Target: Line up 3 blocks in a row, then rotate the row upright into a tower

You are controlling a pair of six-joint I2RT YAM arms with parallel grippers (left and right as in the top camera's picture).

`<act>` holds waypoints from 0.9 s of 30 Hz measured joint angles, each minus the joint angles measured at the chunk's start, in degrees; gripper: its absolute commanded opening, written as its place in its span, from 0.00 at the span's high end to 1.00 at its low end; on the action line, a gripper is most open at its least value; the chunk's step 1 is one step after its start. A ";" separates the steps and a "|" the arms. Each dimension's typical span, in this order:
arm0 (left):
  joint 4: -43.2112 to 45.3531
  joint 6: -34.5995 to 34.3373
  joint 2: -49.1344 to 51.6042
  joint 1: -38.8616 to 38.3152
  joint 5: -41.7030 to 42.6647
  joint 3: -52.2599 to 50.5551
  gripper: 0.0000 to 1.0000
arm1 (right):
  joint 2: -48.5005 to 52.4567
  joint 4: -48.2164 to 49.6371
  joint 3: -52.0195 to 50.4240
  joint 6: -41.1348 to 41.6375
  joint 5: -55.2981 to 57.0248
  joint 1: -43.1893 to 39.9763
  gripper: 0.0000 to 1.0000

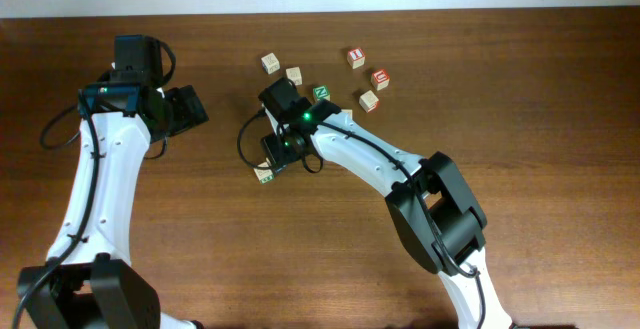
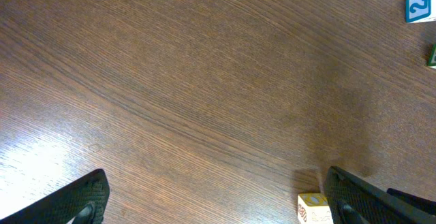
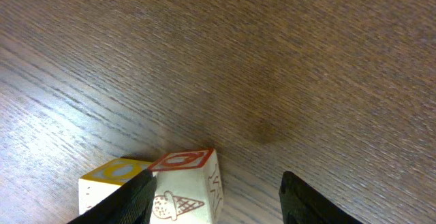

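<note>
In the right wrist view my right gripper (image 3: 218, 186) is open low over the table. A red-topped cube with an ice-cream picture (image 3: 185, 186) stands between its jaws, against the left finger (image 3: 133, 200) and well apart from the right one. A yellow-faced block (image 3: 109, 178) sits just left of that cube. From overhead the right gripper (image 1: 282, 151) hides most of this pair, and one pale block (image 1: 264, 174) shows at its lower edge. My left gripper (image 2: 214, 200) is wide open and empty, with the yellow-faced block (image 2: 313, 209) well away from it. A blue-marked block (image 2: 417, 7) lies far off.
Loose cubes lie behind the right gripper: two pale ones (image 1: 270, 62) (image 1: 293, 74), a green-faced one (image 1: 321, 93), two red-marked ones (image 1: 355, 57) (image 1: 379, 78) and a pale one (image 1: 369, 101). The left gripper (image 1: 185, 109) hovers left of the group.
</note>
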 measured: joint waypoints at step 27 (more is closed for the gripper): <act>0.00 0.00 0.02 0.00 0.00 0.00 0.01 | 0.52 -1.33 0.00 -4.13 -3.08 1.31 0.62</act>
